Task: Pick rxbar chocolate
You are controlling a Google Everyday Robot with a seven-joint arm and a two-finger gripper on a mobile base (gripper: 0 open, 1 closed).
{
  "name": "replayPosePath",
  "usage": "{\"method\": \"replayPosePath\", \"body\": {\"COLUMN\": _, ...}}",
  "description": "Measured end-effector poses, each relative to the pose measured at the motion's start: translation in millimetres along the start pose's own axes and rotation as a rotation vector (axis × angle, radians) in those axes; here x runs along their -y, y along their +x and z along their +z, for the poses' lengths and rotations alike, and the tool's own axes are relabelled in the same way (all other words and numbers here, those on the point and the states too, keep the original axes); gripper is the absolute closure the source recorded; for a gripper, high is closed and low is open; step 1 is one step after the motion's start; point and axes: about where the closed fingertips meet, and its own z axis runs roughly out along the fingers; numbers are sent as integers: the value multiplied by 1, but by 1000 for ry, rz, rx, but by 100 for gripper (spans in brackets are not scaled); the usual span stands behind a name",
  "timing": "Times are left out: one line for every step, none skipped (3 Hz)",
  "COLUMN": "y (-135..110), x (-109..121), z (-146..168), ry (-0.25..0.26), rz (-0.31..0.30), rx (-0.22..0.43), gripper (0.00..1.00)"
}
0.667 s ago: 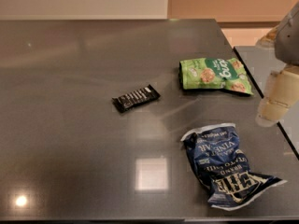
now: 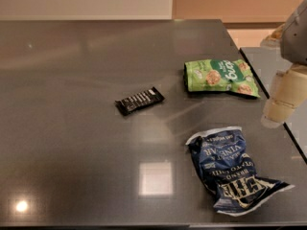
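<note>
The rxbar chocolate is a small flat black bar with white lettering, lying at a slant near the middle of the dark grey table. My gripper shows at the right edge as a cream-coloured part under a grey arm section, hanging above the table's right side, well to the right of the bar and apart from it. It holds nothing that I can see.
A green snack pouch lies at the back right. A crumpled dark-blue chip bag lies at the front right, below the gripper. The table's right edge runs close under the arm, with a second surface beyond it.
The arm at the right edge has shifted slightly. The bar and both bags have not moved.
</note>
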Motion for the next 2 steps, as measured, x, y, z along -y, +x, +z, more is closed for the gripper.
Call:
{"method": "replayPosePath", "body": {"y": -18, "x": 7, "z": 9, "ry": -28, "rz": -31, "rx": 47, "gripper": 0}}
{"method": "replayPosePath", "body": {"y": -45, "x": 19, "z": 25, "ry": -54, "rz": -82, "rx": 116, "gripper": 0}}
